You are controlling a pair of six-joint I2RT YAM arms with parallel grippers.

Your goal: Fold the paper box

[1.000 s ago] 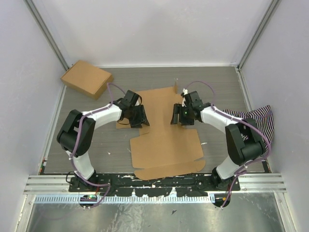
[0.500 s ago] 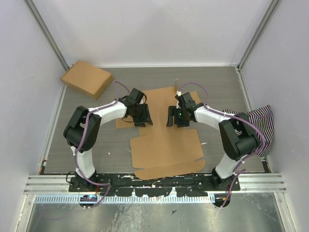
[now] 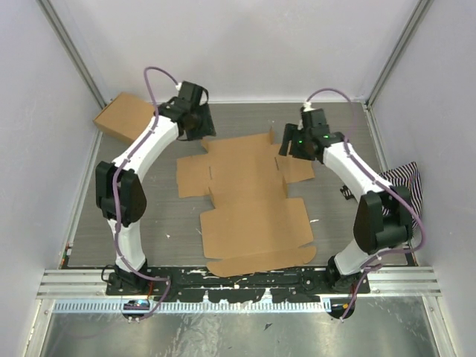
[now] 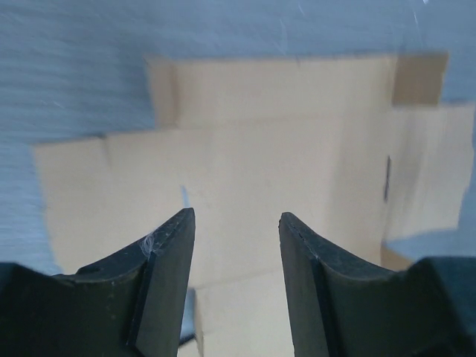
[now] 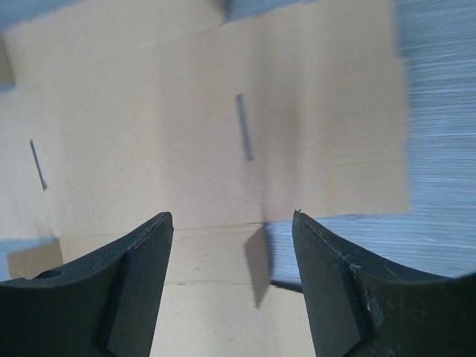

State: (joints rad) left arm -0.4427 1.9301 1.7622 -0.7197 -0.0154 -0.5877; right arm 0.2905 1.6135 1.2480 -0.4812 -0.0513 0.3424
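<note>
- paper box [image 3: 253, 216]: flat brown corrugated blank w/ flaps, tabs, slits; lies mid grey table [image 3: 149, 216].
- left gripper [image 3: 198, 125]: jaws apart, empty, raised by blank's far-left edge.
- right gripper [image 3: 292, 146]: jaws apart, empty, over far-right flap.

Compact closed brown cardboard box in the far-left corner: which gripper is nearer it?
Left. The left gripper hangs just right of the compact closed brown cardboard box; the right gripper is much farther right, over a far flap of the flat brown cardboard blank.
</note>
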